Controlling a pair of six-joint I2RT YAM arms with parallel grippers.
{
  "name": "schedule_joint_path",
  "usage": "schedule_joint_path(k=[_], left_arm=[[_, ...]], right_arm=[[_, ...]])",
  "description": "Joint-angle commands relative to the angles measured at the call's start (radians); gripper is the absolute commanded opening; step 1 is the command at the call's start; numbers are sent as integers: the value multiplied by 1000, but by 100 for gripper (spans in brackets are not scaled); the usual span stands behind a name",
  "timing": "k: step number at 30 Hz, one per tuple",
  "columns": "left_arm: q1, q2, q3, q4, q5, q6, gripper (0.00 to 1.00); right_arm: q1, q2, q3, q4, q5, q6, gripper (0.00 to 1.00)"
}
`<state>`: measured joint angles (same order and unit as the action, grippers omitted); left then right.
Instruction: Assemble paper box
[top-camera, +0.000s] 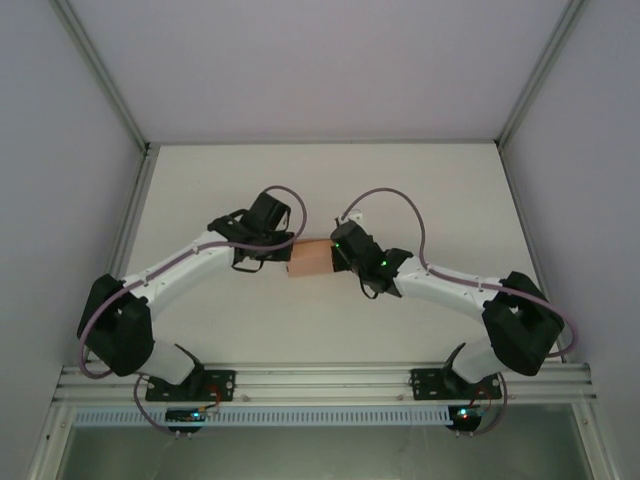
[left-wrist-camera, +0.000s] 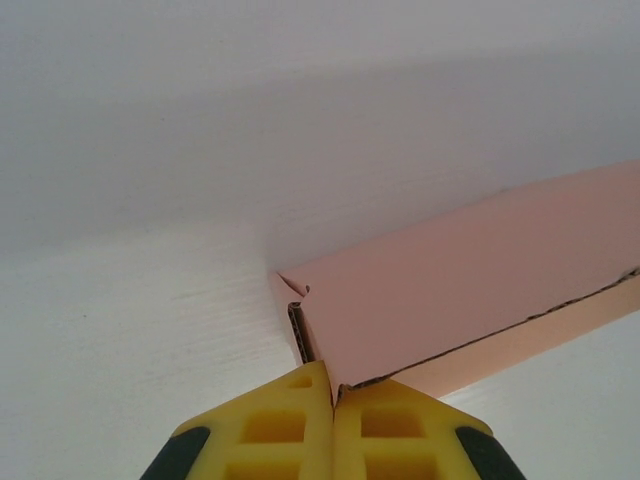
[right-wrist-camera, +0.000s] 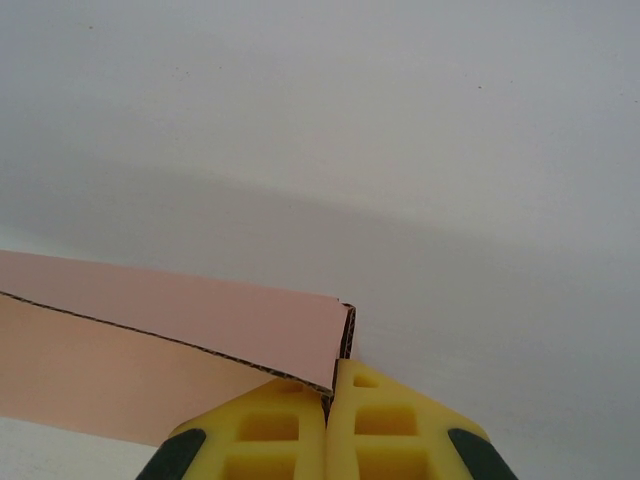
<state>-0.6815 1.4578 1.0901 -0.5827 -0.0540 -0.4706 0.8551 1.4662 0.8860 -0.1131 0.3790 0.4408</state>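
We clamp the salmon-pink thin-card paper box with left gripper and right gripper, mid-fold; next likely needs coordinated pressing.

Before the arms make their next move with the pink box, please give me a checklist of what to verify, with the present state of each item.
1. The left gripper is shut on one end of the paper box: ok.
2. The right gripper is shut on the opposite end: ok.
3. Each grip is deep enough: probably not ok; only the box's rim is pinched in both wrist views.
4. The box is lifted off the table: cannot tell.
5. All flaps are folded and tucked: cannot tell.
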Motion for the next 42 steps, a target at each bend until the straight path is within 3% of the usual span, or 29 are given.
schedule_joint_path(k=[1,9,12,16,21,36,39,42], left_arm=[[-20,21,-37,-145,-43,53,0],[-31,35,7,-198,-118,96,0],[-35,43,16,-189,-75,108,0],[-54,56,36,-197,-110,101,0],[-85,71,14,-132,-68,59,0],[-127,44,-142,-5,-87,-67,0],[-127,41,-152,-2,-97,-75,0],[-127,42,-146,1,-101,-69,0]], right_arm=[[23,45,-37,-128,-66,-18,0],[23,47,-32,-140,-66,-29,0],[24,46,-31,-141,-62,-29,0],[22,52,-33,-124,-63,-24,0],[24,63,-26,-111,-57,-7,0],[31,50,-85,-51,-62,14,0],[23,18,-111,-42,-95,4,7],[2,-43,-93,-42,-130,-33,27]])
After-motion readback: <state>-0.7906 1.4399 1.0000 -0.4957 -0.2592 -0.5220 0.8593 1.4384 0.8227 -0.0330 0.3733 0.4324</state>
